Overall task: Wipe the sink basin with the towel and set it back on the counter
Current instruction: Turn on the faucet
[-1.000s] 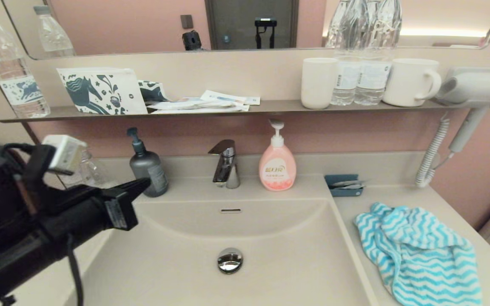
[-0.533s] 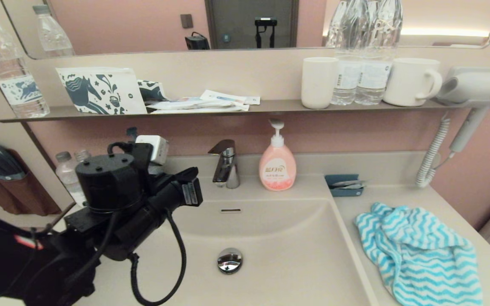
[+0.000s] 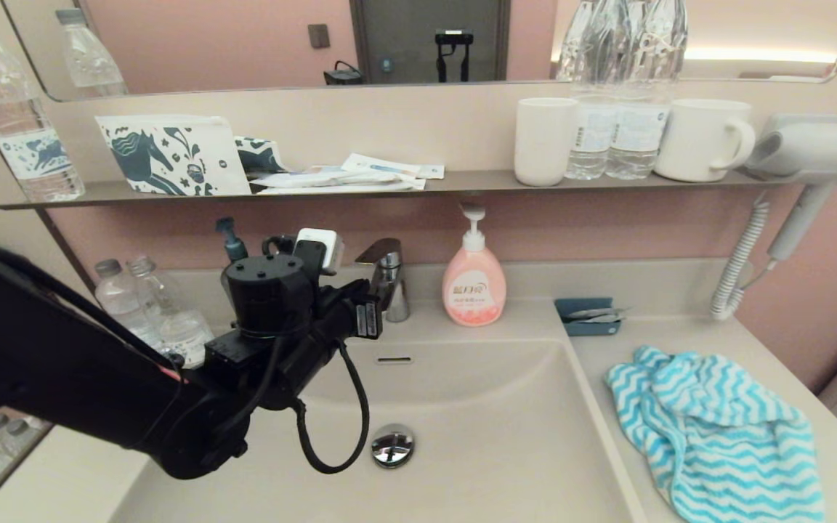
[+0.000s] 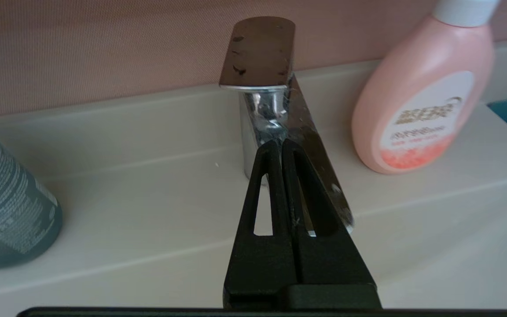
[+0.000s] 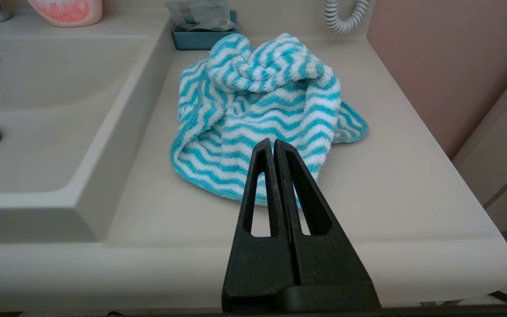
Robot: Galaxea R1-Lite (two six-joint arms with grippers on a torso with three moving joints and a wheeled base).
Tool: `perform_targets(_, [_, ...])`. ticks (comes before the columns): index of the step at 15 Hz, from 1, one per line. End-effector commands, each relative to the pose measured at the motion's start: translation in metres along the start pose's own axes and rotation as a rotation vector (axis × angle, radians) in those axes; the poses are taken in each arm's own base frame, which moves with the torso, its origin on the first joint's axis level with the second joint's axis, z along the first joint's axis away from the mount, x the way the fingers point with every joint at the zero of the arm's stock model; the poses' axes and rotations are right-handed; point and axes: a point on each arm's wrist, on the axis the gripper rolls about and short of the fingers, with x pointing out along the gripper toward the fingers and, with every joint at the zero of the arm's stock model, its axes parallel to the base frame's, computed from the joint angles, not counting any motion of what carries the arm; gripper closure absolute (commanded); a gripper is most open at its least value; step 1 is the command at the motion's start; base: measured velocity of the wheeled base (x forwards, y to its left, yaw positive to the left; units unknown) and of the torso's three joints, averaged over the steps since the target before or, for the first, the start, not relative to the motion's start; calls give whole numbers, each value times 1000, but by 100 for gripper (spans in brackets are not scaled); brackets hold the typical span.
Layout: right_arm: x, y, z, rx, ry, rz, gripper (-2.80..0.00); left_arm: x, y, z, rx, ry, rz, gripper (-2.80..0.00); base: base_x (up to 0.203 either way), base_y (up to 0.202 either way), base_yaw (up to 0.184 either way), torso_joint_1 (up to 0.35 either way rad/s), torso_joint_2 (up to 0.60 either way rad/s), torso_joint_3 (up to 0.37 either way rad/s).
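Note:
The turquoise-and-white zigzag towel (image 3: 716, 428) lies crumpled on the beige counter (image 3: 687, 330), right of the sink basin (image 3: 506, 450). The basin's chrome drain plug (image 3: 392, 444) and overflow slot (image 3: 394, 359) are bare. My left gripper (image 3: 375, 305) reaches over the basin's back left corner. In the left wrist view it (image 4: 280, 143) is shut and empty, its tips just before the faucet (image 4: 258, 57). My right gripper (image 5: 273, 141) is shut and empty, held above the counter's (image 5: 390, 185) front part, with its tips at the towel's (image 5: 262, 105) near edge. It does not show in the head view.
A pink soap bottle (image 3: 474, 287) stands right of the faucet (image 3: 387, 280). A dark grey pump bottle (image 4: 7, 207) is to its left, mostly behind my left arm. A blue tray (image 3: 588, 319) sits behind the towel. Water bottles (image 3: 150, 305) stand far left. A hair dryer (image 3: 811, 152) hangs at right.
My left arm has swung from the left edge rightward and forward over the basin's back left, ending at the faucet. The towel has not moved.

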Motion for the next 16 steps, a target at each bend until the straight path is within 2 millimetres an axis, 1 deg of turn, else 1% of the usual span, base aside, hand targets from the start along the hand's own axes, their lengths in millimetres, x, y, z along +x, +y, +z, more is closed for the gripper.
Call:
perform_targets(1, [0, 0, 0, -1, 1, 1, 0, 9, 1, -3, 3, 2, 14, 0, 0, 0, 0, 0, 0, 0])
perform_targets(2, [0, 0, 0, -1, 1, 1, 0, 15, 5, -2, 8, -6, 30, 0, 0, 0, 0, 0, 0, 0])
perform_targets(5, [0, 0, 0, -1, 1, 1, 0, 28, 22, 11, 6, -47, 82, 0, 0, 0, 0, 0, 0, 0])
perform_targets(9, [0, 0, 0, -1, 1, 1, 0, 29, 22, 17, 4, -67, 82, 0, 0, 0, 0, 0, 0, 0])
perform_targets(11, [0, 0, 0, -1, 1, 1, 0, 24, 22, 20, 7, -57, 79, 0, 0, 0, 0, 0, 0, 0])
perform_targets(14, [0, 0, 0, -1, 1, 1, 0, 24, 22, 11, 16, -20, 79, 0, 0, 0, 0, 0, 0, 0])
perform_targets(16, [0, 0, 0, 0, 1, 1, 0, 22, 18, 10, 18, -16, 67, 0, 0, 0, 0, 0, 0, 0])
